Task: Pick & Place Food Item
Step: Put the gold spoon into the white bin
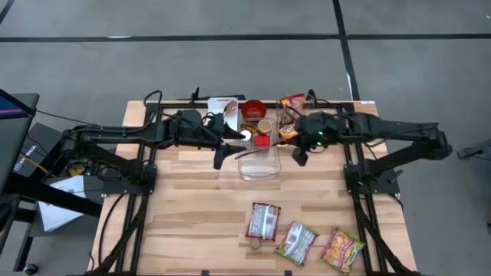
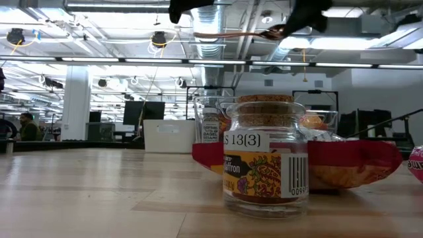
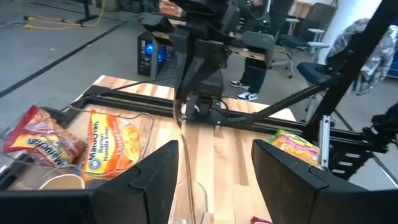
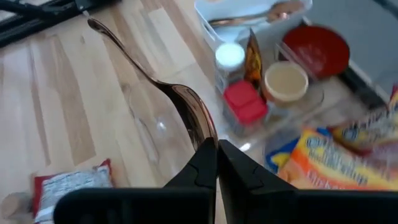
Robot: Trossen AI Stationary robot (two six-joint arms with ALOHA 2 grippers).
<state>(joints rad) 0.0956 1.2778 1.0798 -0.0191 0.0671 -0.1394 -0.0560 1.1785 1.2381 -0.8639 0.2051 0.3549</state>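
Observation:
My right gripper [image 1: 294, 151] is shut on a copper-coloured spoon [image 4: 163, 87] above the clear tub [image 1: 259, 165] at the table's middle back. The spoon reaches out toward my left gripper [image 1: 226, 147], which is open; in the left wrist view the spoon's thin end [image 3: 198, 186] lies between its open fingers [image 3: 155, 171] without touching them. Food packets lie near the front edge [image 1: 265, 221], and ramen packets lie at the back right [image 1: 291, 103]. My right gripper pinches the spoon's broad end [image 4: 200, 127] between its two fingertips. The spoon's thin end [image 4: 93, 25] sticks out ahead of the fingers toward the table's left. The spoon is lifted clear, about level above the table, as the low view [image 2: 231, 33] shows.
A red bowl [image 1: 253, 110], a cork-lidded jar [image 1: 265, 125], a red-lidded pot [image 1: 262, 140] and a white tray [image 1: 222, 107] crowd the back middle. Two more packets [image 1: 298, 241] [image 1: 341, 249] lie front right. A saffron jar [image 2: 264, 165] stands close in the low view.

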